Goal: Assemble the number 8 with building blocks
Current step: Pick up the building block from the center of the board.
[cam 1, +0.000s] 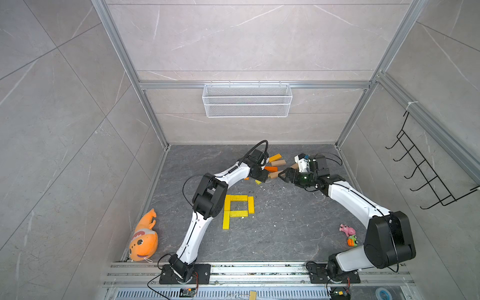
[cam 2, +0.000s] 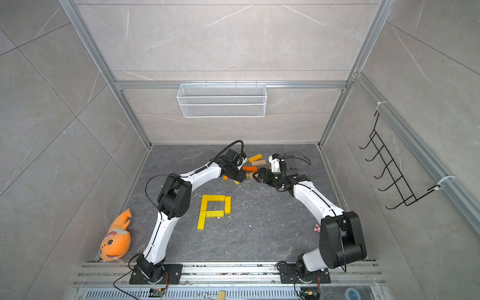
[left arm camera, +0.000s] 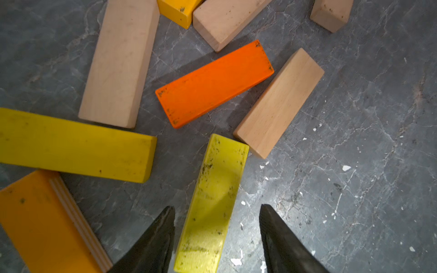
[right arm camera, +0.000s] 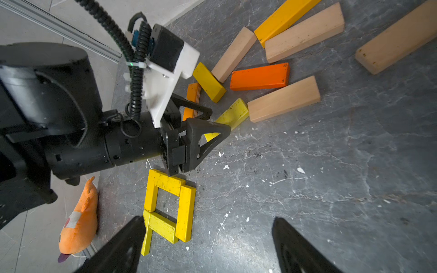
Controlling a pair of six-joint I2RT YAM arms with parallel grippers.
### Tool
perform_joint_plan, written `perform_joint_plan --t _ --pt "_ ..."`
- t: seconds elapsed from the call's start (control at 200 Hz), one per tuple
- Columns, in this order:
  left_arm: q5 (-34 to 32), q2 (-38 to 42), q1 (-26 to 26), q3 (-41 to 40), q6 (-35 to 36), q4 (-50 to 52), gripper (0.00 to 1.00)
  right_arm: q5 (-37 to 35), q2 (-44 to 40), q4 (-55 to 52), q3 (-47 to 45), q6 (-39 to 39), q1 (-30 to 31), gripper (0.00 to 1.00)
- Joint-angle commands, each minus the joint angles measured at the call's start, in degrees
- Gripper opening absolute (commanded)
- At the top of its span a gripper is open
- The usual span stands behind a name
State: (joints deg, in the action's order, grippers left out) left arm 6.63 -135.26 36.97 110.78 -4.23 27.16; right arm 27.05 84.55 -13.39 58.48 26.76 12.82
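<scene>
Blocks (left arm camera: pixel 214 84) close around left tool (left arm camera: pixel 215 206), plush fish (cam 1: pixel 144 239) well apart

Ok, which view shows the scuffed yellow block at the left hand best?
The left wrist view: the scuffed yellow block lies flat, nearly whole, between the spread fingertips of the left hand. The right wrist view shows much of it; that hand hides only part. In both top views just a small yellow corner peeks out.

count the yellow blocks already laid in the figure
5, all flat on the table: upper left block, lower left block, top bar, right block, middle bar. None seems hidden there.
</scene>
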Motion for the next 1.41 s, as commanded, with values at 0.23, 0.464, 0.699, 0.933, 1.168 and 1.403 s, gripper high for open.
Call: perform_joint_plan --t 0.23,0.464,0.699,0.933,1.168,1.403 --pt "0.8 -4.0 -0.2 5.1 3.3 2.6 0.57 -0.9 -2.4 -0.1 -2.2 -2.1 -0.1 0.86" --pt "0.8 -4.5 -0.1 5.5 3.6 3.2 0.46 -0.9 -2.2 0.5 -3.0 -2.0 -0.2 0.86" --pt "-1.9 -5.2 0.8 6.2 5.6 4.9 0.37 -0.9 -2.5 0.4 -3.1 -1.9 -0.3 0.86" --pt "-7.8 -5.0 2.0 6.6 7.5 6.3 0.30 -0.4 -4.0 0.4 -3.9 -1.7 -0.3 0.86" --pt "-9.6 0.5 2.6 6.2 6.5 7.7 0.27 1.6 -8.8 0.4 -6.8 -2.5 -0.3 0.86" --pt "-12.4 12.5 4.3 -1.7 0.4 10.9 0.27 -0.2 -17.4 -2.7 -11.7 -2.6 1.4 0.86"
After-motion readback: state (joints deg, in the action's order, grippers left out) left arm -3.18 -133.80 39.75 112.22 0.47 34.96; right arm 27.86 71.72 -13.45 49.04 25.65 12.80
